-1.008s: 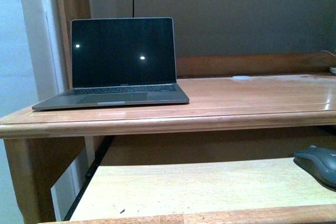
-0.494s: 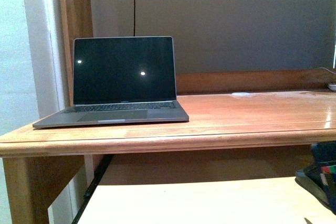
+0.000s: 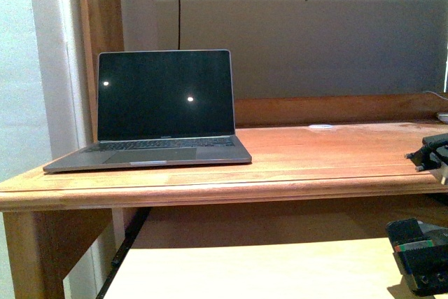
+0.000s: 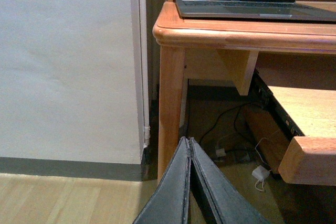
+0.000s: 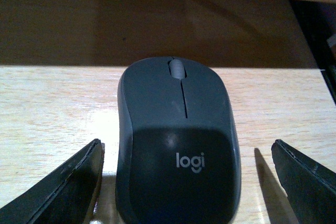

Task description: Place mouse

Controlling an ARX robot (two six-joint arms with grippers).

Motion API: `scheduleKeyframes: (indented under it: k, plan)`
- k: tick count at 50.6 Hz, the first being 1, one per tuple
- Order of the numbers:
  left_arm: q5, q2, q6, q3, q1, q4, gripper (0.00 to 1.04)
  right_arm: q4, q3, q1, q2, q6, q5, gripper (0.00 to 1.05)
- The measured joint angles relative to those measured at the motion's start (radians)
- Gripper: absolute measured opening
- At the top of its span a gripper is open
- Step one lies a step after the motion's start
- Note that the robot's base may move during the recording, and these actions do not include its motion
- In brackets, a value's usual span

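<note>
- Wooden desk (image 3: 315, 152): reddish-brown top with a rounded front edge and a raised back rail.
- Laptop (image 3: 161, 110): rests on the desk's left portion, lid open, screen dark, base close to the front edge.
- Small white object (image 3: 321, 126): lies on the desk near the back rail; too small to identify.
- Pull-out shelf (image 3: 245, 271): pale wood, below the desk top.
- Mouse (image 5: 178, 145): lies flat on the shelf, scroll wheel toward the shadowed recess under the desk.
- Floor (image 4: 63, 198): light wood; cables and a white adapter (image 4: 260, 173) lie under the desk.
</note>
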Motion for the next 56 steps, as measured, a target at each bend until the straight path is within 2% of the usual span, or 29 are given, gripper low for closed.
scheduleKeyframes:
  k: [10,12,15,21,24,29,37,46,52,56]
  plan:
    - [0.0,-0.058,0.0,0.0,0.0,-0.055,0.03,0.0,0.039,0.003,0.055,0.007,0.025,0.97]
    - [0.0,-0.106,0.0,0.001,0.0,-0.124,0.03,0.003,0.042,0.003,0.059,0.011,0.028,0.96]
    - [0.001,-0.196,0.0,0.001,0.0,-0.214,0.03,0.013,0.043,0.004,0.065,0.018,0.016,0.85]
    - [0.0,-0.221,0.0,0.001,0.0,-0.223,0.03,0.024,0.042,0.003,0.069,0.029,-0.011,0.62]
    - [0.0,-0.223,0.0,0.001,0.0,-0.224,0.03,0.025,0.036,0.001,0.057,0.032,-0.024,0.56]
    - [0.0,-0.223,0.0,0.001,0.0,-0.225,0.03,0.019,-0.024,-0.001,-0.031,0.012,-0.051,0.55]
    - [0.0,-0.223,0.0,0.001,0.0,-0.225,0.03,-0.082,-0.071,0.03,-0.228,-0.015,-0.088,0.55]
    - [0.0,-0.223,0.0,0.001,0.0,-0.225,0.26,-0.144,0.032,0.099,-0.286,0.012,-0.061,0.55]
    - [0.0,-0.223,0.0,0.001,0.0,-0.225,0.51,-0.189,0.273,0.17,-0.134,0.075,0.012,0.55]
    - [0.0,-0.223,0.0,0.001,0.0,-0.225,0.63,-0.225,0.414,0.192,-0.017,0.1,0.059,0.55]
